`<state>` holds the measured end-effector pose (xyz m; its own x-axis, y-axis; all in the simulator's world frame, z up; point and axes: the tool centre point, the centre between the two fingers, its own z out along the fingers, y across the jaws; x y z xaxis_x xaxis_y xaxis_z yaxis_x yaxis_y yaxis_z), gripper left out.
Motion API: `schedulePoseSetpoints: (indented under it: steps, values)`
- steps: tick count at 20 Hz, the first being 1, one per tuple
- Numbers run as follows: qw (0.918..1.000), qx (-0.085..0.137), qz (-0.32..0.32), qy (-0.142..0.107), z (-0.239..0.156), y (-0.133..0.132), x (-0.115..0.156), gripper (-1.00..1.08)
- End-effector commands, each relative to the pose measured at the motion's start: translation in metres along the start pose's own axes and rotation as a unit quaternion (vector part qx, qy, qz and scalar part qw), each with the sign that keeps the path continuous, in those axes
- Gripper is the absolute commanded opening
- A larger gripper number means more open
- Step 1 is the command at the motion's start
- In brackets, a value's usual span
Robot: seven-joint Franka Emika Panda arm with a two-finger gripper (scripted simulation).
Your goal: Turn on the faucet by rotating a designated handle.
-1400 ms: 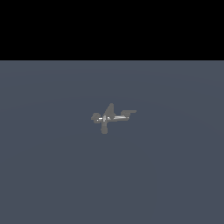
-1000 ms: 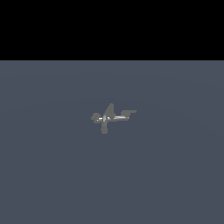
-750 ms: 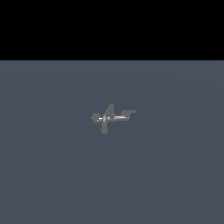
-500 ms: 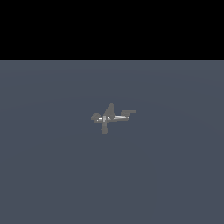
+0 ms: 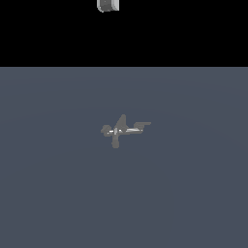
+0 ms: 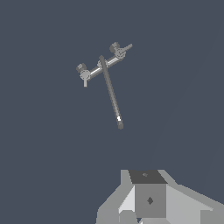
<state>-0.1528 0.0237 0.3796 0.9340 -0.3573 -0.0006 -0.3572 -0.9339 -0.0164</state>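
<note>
Grey and matte, the faucet [image 5: 121, 131] sits mid-counter [image 5: 58, 193] in the exterior view, its handle [image 5: 138, 127] reaching toward that view's right. A pale piece of the gripper [image 5: 107, 5] shows at the upper edge, well apart from the fixture, hanging high above it; whether it is released or clenched I cannot tell.

From the wrist view, the faucet [image 6: 104, 63] lies ahead with one long thin arm [image 6: 111, 94] running out from its crossbar. Only part of the gripper [image 6: 148, 199] body shows, with the fingertips in sight. A good approach would likely descend beside the handle's tip and push sideways around the pivot.
</note>
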Motion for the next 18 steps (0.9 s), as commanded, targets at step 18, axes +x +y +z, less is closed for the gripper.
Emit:
schedulePoseSetpoints:
  steps: [18]
  values:
    - [0.9786,0.0,0.206,0.001,0.126,-0.039,0.112,-1.0]
